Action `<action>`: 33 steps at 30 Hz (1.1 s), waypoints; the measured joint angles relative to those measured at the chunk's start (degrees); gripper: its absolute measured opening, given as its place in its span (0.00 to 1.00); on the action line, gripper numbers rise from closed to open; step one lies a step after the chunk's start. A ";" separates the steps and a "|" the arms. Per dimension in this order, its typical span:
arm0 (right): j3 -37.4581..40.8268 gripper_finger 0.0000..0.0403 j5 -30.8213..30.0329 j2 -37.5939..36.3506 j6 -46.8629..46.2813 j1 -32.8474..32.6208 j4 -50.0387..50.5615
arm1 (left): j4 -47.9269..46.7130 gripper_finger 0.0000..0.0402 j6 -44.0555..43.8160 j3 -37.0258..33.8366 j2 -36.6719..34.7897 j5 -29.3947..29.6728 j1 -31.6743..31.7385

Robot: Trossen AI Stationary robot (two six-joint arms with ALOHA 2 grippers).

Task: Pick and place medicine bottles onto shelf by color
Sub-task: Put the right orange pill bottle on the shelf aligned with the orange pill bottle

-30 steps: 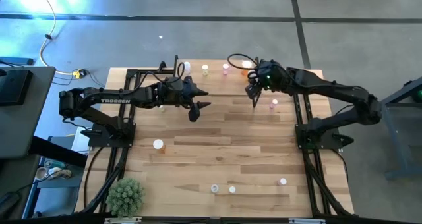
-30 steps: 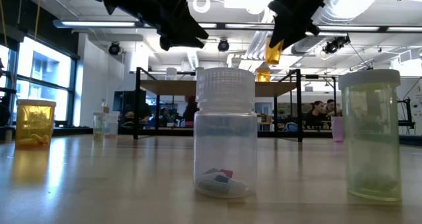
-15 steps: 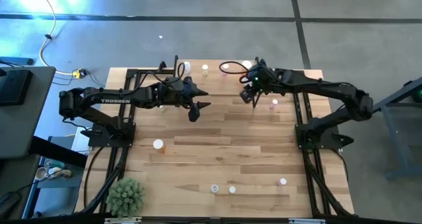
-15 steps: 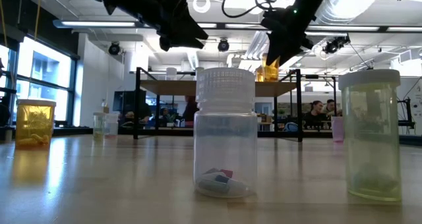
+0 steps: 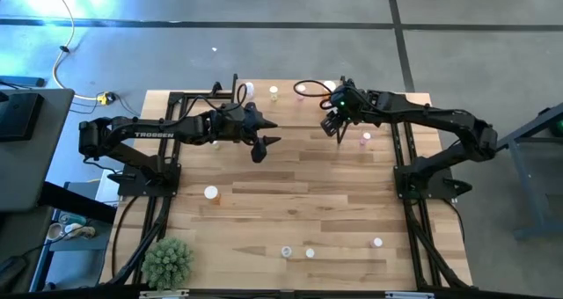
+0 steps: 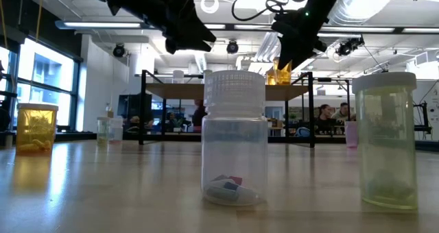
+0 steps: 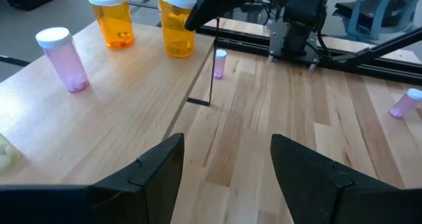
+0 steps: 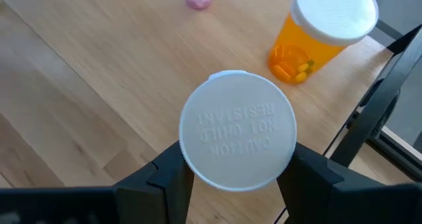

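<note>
Nearest the front edge of the tabletop (image 5: 308,202) a small clear bottle (image 6: 234,137) stands upright with a ribbed cap, and just beside it a pale yellow bottle (image 6: 384,140); seen from above, a third small bottle (image 5: 377,243) stands farther along that same front stretch, and a green plant (image 5: 167,261) sits at the front corner on the left arm's side. Farther in, a lone white-capped bottle (image 5: 211,192) stands on the open wood near the left arm's base. Past the middle, the left gripper (image 5: 262,146) hangs above the boards with its fingers (image 7: 158,166) spread and nothing between them. Across from it, the right gripper (image 5: 332,126) is right over the top of the shelf (image 7: 119,112), its fingers (image 8: 170,172) pinching an orange bottle (image 6: 280,72) by its sides, the white cap (image 8: 238,128) turned up toward the wrist camera. On the shelf's light wood top two orange bottles (image 7: 110,16) stand close together near one end and a pink bottle (image 7: 63,58) stands a little apart from them. Down on the tabletop beside the shelf stands another small pink bottle (image 7: 219,63), with one more pink bottle (image 7: 403,103) upright farther off. Beyond the tabletop, people sit at desks in the room.
</note>
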State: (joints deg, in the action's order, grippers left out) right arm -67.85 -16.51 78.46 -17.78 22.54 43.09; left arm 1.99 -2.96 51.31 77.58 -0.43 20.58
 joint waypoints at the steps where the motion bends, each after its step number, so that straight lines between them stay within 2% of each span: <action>1: 0.00 0.44 0.01 0.00 0.06 -0.02 -0.01 | -0.22 0.54 0.00 0.00 0.00 0.02 0.00; 24: 0.04 0.44 0.02 0.00 -1.64 1.49 -1.35 | -0.89 0.54 -0.06 0.00 0.00 0.00 -0.02; 33: -0.04 0.44 -0.46 2.45 -1.73 1.47 -2.51 | -0.89 0.54 0.10 0.00 0.00 0.00 0.00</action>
State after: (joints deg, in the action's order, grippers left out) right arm -67.90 -16.97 80.90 -19.51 24.01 40.58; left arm 1.10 -2.86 51.31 77.58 -0.43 20.58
